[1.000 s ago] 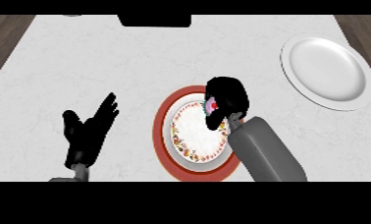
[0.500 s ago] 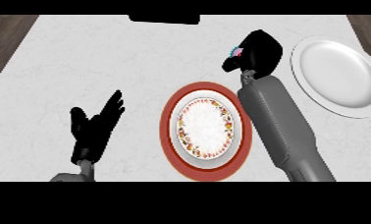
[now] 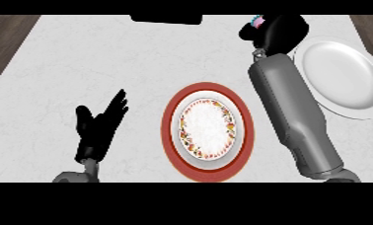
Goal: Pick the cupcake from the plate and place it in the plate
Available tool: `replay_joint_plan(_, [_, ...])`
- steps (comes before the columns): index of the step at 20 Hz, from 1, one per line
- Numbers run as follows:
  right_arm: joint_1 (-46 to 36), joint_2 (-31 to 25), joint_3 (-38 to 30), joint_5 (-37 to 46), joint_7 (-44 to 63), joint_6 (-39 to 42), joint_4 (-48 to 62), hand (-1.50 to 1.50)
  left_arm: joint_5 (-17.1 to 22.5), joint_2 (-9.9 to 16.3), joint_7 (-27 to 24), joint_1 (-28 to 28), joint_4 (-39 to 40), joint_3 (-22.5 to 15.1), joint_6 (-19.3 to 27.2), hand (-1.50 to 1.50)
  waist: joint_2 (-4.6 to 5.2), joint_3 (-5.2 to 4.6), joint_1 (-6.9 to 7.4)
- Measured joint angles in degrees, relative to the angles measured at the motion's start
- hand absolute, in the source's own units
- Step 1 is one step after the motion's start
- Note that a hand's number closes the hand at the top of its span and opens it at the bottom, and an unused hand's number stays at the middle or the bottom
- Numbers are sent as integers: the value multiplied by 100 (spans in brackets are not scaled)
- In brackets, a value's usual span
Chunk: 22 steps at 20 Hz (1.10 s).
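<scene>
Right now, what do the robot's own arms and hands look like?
Both hands, the left hand and the right hand, are matte black with jointed fingers. The right forearm is a smooth grey rounded cylinder. Only a grey stub of the left forearm shows. No cables or markings visible.

view: one only, the head view, so no second view shares any part of it
position: above the counter (image 3: 109, 56), over its near edge
facing: steeply down at the top, far edge toward the upper side
reach: far edge and both far corners are out of view; near edge is cut off
nearness: close enough that two forearms entering from below fill much of the lower half
</scene>
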Motion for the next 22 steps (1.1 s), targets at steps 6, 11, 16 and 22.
replay_joint_plan(6, [152,-75,-717,624,-64,-920,-44,150,24,-7,24,-3,-24,60,44,0,-23,12,-97])
replay_joint_plan(11, [410,-152,-1329,1213,-102,-1632,128,150,-8,-56,-39,114,-36,43,96,0,-42,11,-139])
replay_joint_plan(16, [734,-455,-2025,1636,-180,-2223,303,150,7,-17,-30,150,-96,78,80,0,-51,14,-182])
replay_joint_plan(22, [945,-870,-2743,1521,-296,-2997,819,150,-7,-41,-57,120,5,103,86,0,-56,19,-211])
